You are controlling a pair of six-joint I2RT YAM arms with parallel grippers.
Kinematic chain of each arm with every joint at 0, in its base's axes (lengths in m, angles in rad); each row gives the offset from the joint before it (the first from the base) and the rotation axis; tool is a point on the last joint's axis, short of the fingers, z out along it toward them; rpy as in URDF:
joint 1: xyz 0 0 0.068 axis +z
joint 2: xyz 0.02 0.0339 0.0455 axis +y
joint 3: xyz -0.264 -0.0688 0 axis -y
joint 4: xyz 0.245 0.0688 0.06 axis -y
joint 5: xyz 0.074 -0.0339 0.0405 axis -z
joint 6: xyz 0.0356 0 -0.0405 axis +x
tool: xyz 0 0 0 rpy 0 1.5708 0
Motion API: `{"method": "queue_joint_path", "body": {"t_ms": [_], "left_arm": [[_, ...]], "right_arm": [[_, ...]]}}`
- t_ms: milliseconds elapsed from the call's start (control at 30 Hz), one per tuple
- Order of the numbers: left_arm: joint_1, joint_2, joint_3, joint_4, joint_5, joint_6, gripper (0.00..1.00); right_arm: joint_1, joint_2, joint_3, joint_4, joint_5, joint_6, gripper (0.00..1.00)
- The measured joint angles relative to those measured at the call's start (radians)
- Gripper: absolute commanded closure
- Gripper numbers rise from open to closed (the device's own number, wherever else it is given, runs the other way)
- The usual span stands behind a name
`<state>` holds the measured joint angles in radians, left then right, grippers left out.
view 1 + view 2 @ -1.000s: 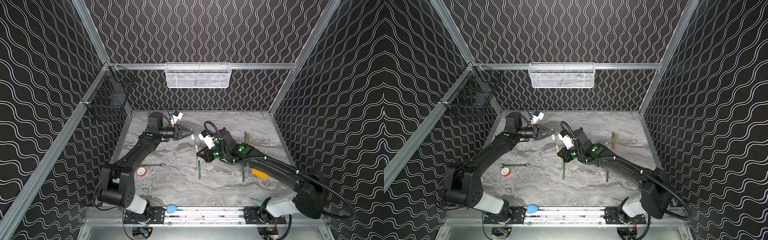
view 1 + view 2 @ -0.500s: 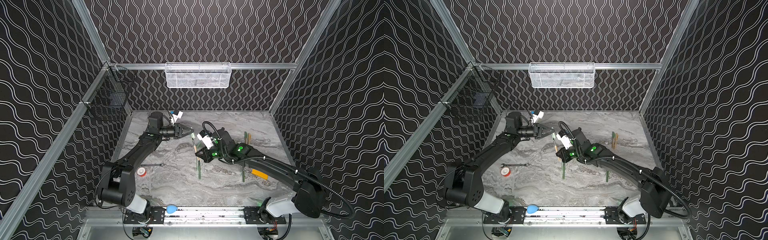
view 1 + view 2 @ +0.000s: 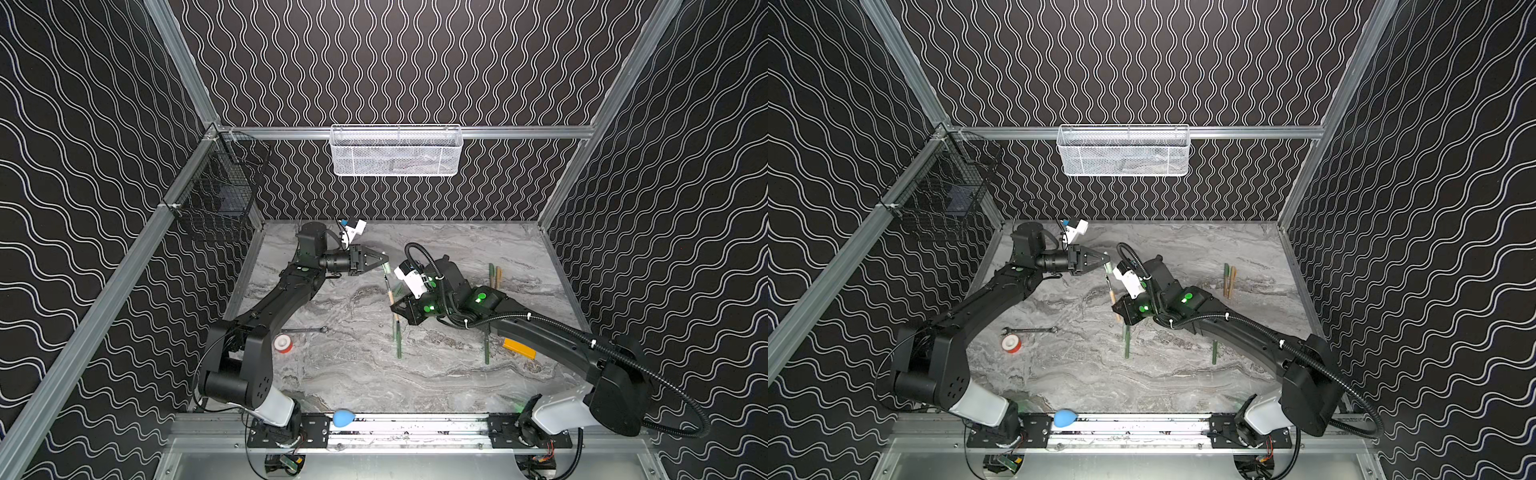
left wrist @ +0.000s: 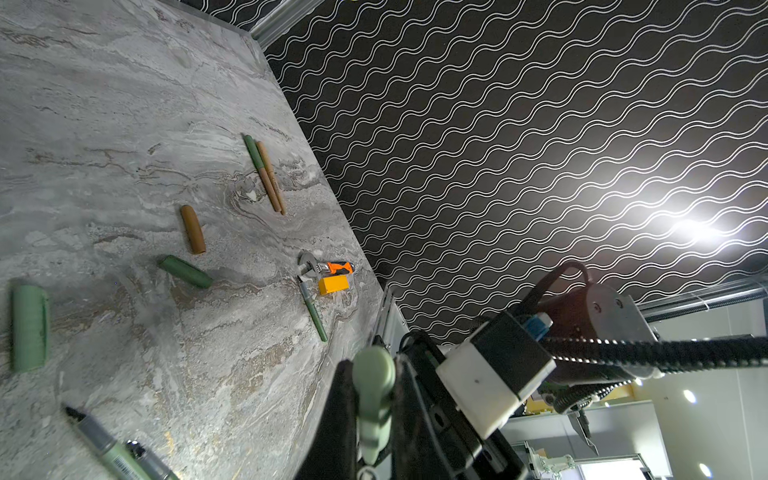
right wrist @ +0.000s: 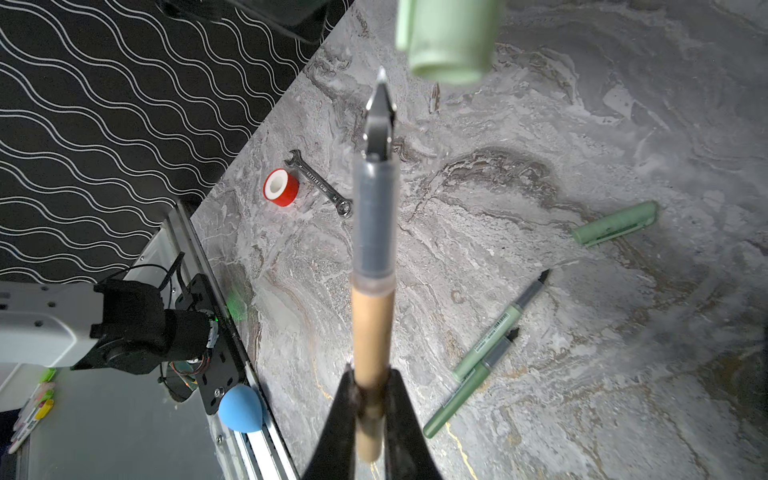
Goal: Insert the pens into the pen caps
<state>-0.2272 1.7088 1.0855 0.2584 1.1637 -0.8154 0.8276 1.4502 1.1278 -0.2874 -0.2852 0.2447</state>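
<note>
Alignment: tan pen (image 5: 371,328) nib-to-mouth with pale green cap (image 5: 449,37), not yet inserted.
The left gripper (image 3: 384,262) is clamped on the cap; the right gripper (image 5: 370,386) is clamped on the pen's barrel. The nib tip sits just beside the cap's open rim, off-axis.

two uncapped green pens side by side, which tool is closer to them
right. the right tool, gripping a tan pen, hangs close above the green pens; the left tool, gripping a pale green cap, sits farther back.

Lab robot cell — patterned walls (image 3: 415,62); aluminium frame (image 3: 519,132)
</note>
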Motion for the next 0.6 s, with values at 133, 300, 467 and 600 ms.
{"method": "queue_joint_path", "body": {"t_ms": [133, 300, 467, 600], "left_arm": [[0.006, 0.0, 0.001, -0.026, 0.016, 0.014, 1.0], [0.019, -0.001, 0.009, -0.076, 0.026, 0.052, 1.0], [0.025, -0.002, 0.021, -0.128, 0.045, 0.087, 1.0], [0.026, -0.002, 0.027, -0.143, 0.049, 0.1, 1.0]], "right_arm": [[0.0, -0.004, 0.0, 0.0, 0.007, -0.002, 0.92], [0.002, -0.012, 0.0, 0.0, 0.013, -0.003, 0.92], [0.002, -0.021, -0.007, 0.001, 0.023, -0.002, 0.92], [0.002, -0.022, -0.009, 0.001, 0.023, 0.001, 0.92]]}}
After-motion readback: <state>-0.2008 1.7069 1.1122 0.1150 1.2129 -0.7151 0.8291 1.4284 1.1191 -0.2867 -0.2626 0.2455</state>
